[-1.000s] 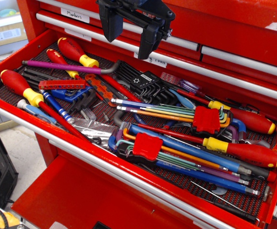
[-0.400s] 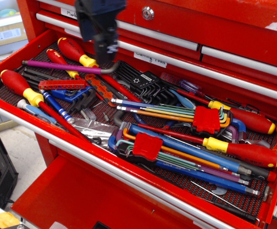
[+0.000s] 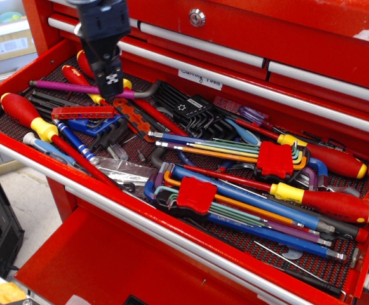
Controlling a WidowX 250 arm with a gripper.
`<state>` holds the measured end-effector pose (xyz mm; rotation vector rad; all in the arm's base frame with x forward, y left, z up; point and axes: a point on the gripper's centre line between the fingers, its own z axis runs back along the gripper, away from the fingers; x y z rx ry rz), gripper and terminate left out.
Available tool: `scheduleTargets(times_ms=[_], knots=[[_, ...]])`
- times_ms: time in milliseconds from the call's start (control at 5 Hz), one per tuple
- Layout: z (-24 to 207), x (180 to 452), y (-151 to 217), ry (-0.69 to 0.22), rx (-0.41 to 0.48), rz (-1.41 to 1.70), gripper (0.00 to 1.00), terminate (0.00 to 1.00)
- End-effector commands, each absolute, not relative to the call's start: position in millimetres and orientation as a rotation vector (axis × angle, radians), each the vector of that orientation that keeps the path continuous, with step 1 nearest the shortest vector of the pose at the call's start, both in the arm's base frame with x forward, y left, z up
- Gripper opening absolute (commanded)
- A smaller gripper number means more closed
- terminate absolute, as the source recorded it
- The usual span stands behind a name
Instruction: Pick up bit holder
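Note:
The bit holder (image 3: 82, 113) is a narrow red strip with a row of small silvery bits. It lies flat in the left part of the open drawer, on top of a blue plastic block (image 3: 94, 125). My gripper (image 3: 112, 93) hangs fingers-down just above and to the right of the strip's right end, over the purple hex key (image 3: 86, 88). I see it edge-on, with one finger in front of the other. It holds nothing and does not touch the strip.
The red drawer (image 3: 57, 175) is crowded. Red-and-yellow screwdrivers (image 3: 28, 117) lie to the left and behind the strip. A black hex key set (image 3: 190, 111) is in the middle and red clips with coloured hex keys (image 3: 274, 159) are at the right. The closed drawers' rail (image 3: 235, 60) runs behind.
My gripper has moved left and down from above the back rail to just over the drawer's left part, and has turned edge-on. The tools have not moved.

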<state>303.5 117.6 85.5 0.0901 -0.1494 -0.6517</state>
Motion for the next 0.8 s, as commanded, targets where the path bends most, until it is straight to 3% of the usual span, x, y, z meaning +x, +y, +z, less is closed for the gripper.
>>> scheduleTargets(times_ms=[0, 600], knots=[[76, 327, 149, -0.193, 0.109, -0.709, 1.0, 0.0], [34, 341, 178, -0.222, 0.03, -0.727, 1.0, 0.0]])
